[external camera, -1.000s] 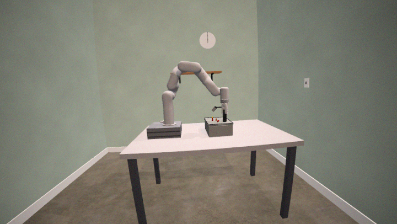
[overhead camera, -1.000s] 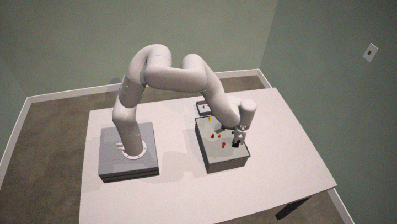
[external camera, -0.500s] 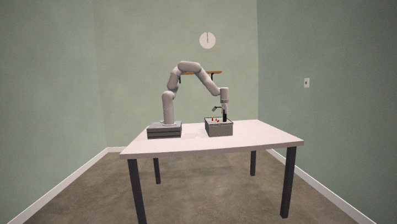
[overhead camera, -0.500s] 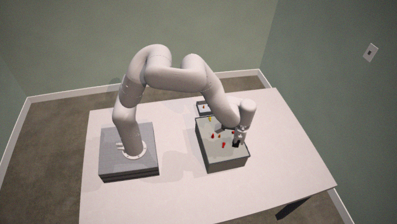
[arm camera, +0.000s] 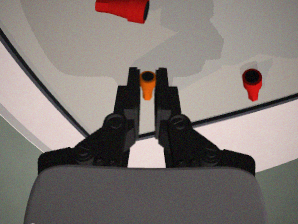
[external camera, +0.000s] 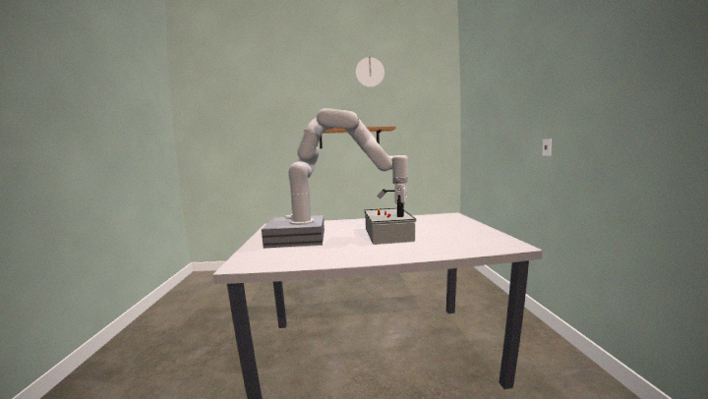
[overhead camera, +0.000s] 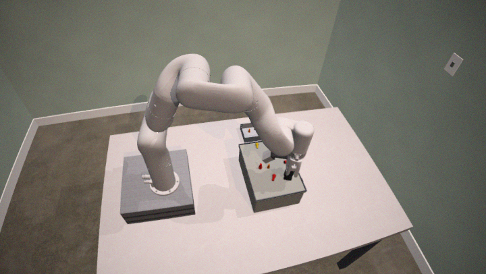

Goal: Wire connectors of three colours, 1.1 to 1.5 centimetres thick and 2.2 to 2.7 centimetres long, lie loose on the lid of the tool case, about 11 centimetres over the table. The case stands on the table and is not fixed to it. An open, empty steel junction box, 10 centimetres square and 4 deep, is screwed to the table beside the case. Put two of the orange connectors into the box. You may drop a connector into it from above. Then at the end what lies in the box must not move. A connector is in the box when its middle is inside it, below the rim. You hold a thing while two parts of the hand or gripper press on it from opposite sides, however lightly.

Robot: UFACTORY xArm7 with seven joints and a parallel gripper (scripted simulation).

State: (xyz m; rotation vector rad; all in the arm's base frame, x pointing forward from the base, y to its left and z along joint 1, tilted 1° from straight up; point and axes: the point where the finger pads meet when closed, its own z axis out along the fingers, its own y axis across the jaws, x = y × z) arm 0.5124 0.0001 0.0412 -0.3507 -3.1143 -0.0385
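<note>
My gripper (arm camera: pixel 147 83) (overhead camera: pixel 288 177) (external camera: pixel 399 211) is shut on an orange connector (arm camera: pixel 148 87), low over the right side of the tool case lid (overhead camera: pixel 272 192) (arm camera: pixel 60 36). The connector is hidden by the fingers in the top and exterior views. On the lid lie three red connectors, another orange one (overhead camera: pixel 268 166) and a yellow one (overhead camera: pixel 256 145). The junction box (overhead camera: pixel 246 126) stands behind the case with an orange connector (overhead camera: pixel 249 129) inside it.
The arm's grey base block (overhead camera: pixel 136 190) (external camera: pixel 292 233) stands left of the case. The lid has a dark raised rim (arm camera: pixel 40 90). The arm's forearm hangs over the back of the case.
</note>
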